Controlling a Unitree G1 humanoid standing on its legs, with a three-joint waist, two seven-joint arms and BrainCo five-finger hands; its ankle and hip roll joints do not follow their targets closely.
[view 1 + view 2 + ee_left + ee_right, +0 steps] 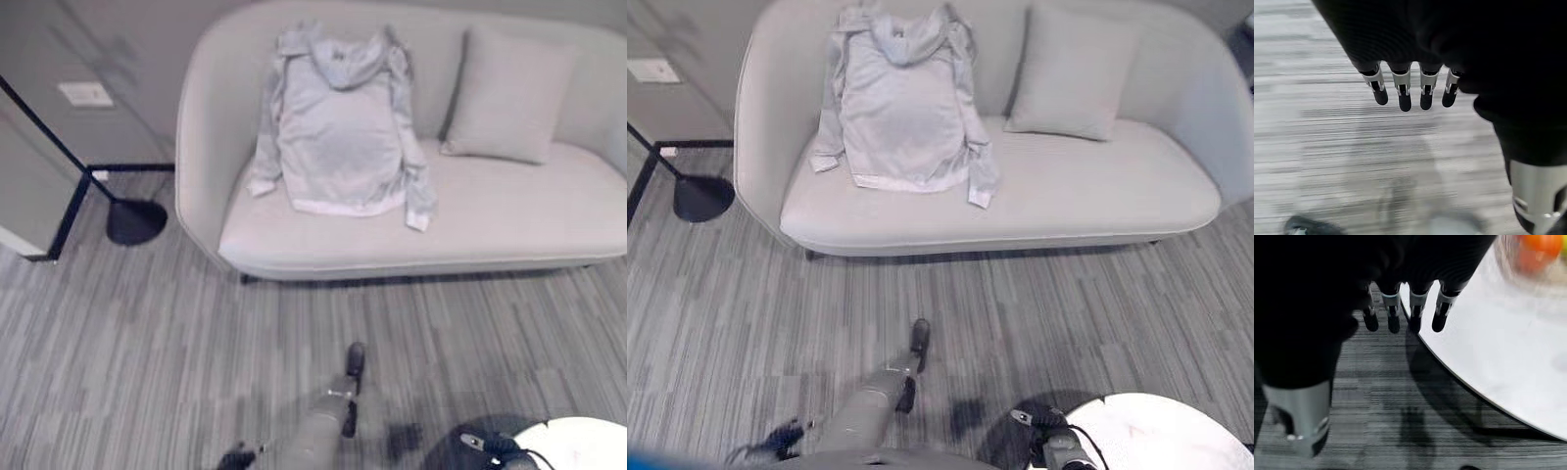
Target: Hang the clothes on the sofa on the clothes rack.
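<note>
A pale grey hooded sweatshirt [338, 127] lies spread flat on the light grey curved fabric sofa [509, 225], its hood up against the backrest, both sleeves trailing down its sides and its hem towards the front edge of the seat. A matching grey square cushion [509, 95] leans on the backrest just beside it, apart from the garment. Nothing is on the sweatshirt, and no clothes rack can be made out; a black round-based floor stand [132, 217] rises from the striped grey carpet [147, 352] past the sofa's end.

The robot's left hand [353, 364] hangs low over the carpet, well apart from the sofa. In its wrist view the fingers [1404, 95] point straight down, relaxed, holding nothing. The right hand [1400, 293] is likewise loose and empty, its straight fingers [1415, 316] hanging beside the edge of a round white table [1508, 357], on which something orange sits blurred at the far side.

The step in hand appears to be the approach, so the task is barely begun. To do it well, the robot should probably close on the sofa squarely in front of the sweatshirt. Reaching for the shoulders, just below the hood, seems wiser than taking a sleeve or the hem. Gathering both layers of cloth there would likely let the garment lift hanging straight, ready for the rack. The cushion is best left undisturbed.
</note>
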